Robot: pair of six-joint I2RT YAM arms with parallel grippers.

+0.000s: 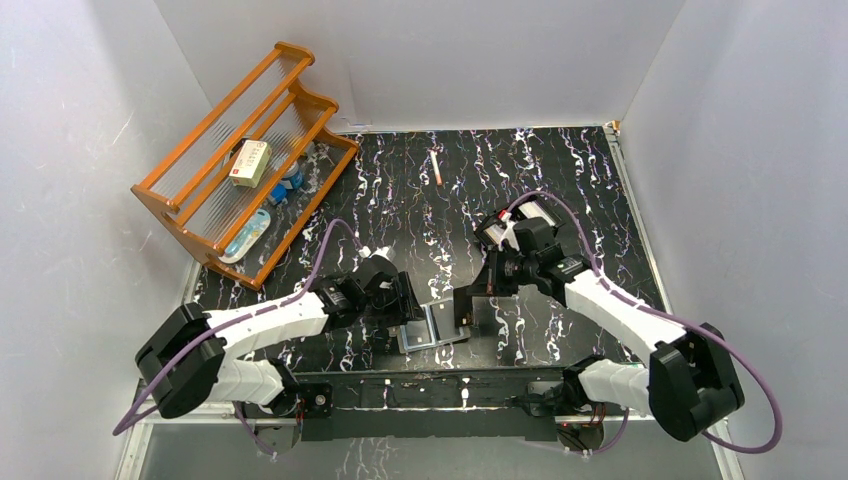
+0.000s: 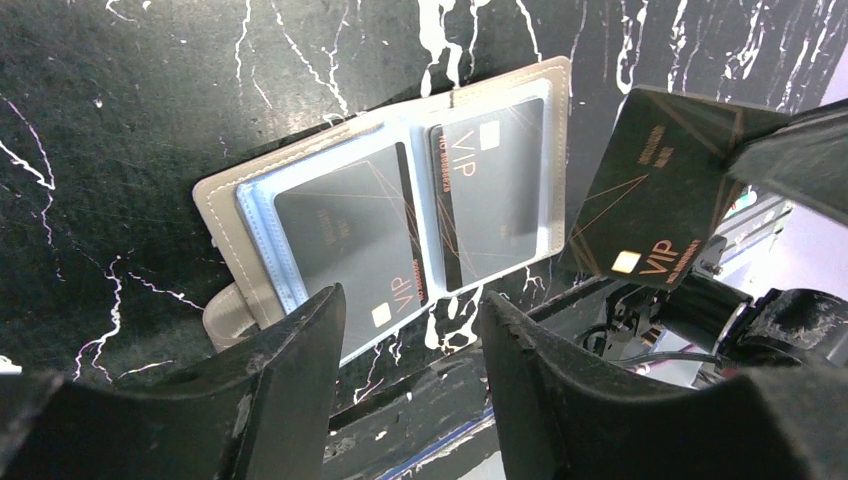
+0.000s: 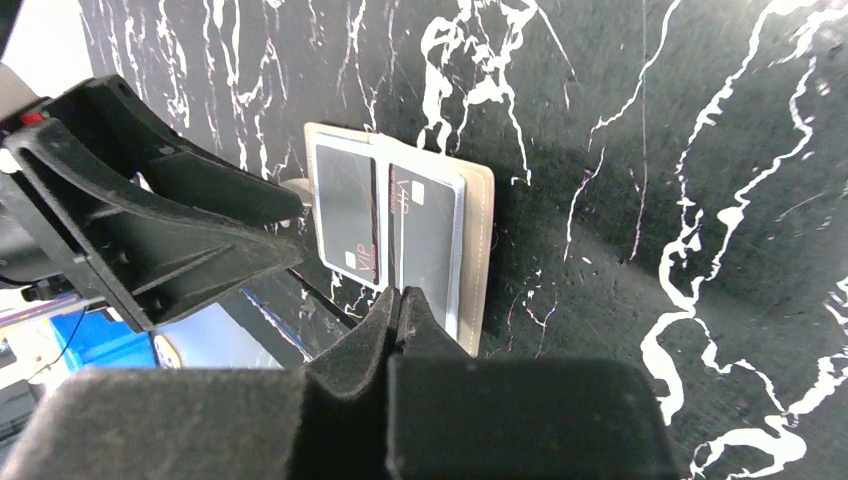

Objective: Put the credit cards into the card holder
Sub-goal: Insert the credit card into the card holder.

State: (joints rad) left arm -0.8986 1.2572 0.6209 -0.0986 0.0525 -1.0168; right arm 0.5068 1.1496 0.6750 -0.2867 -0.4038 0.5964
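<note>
One grey, silver-lined folding card holder (image 2: 225, 200) lies open at the near middle, two black plastic credit cards (image 2: 345, 225) pocketed. Right gripper (image 3: 398, 300) slants down, clamping a third card (image 2: 655, 195); left gripper (image 2: 412, 297) hovers, jaws parted.

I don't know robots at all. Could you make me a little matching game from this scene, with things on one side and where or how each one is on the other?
Things
1. card holder
2. loose VIP card
3. cream box
4. left gripper

Places or states
A. sits on the wooden rack
B. jaws apart, holding nothing
C. lies open on the table, with dark cards in its pockets
D. pinched in the right gripper

Pairs: 1-C, 2-D, 3-A, 4-B
</note>
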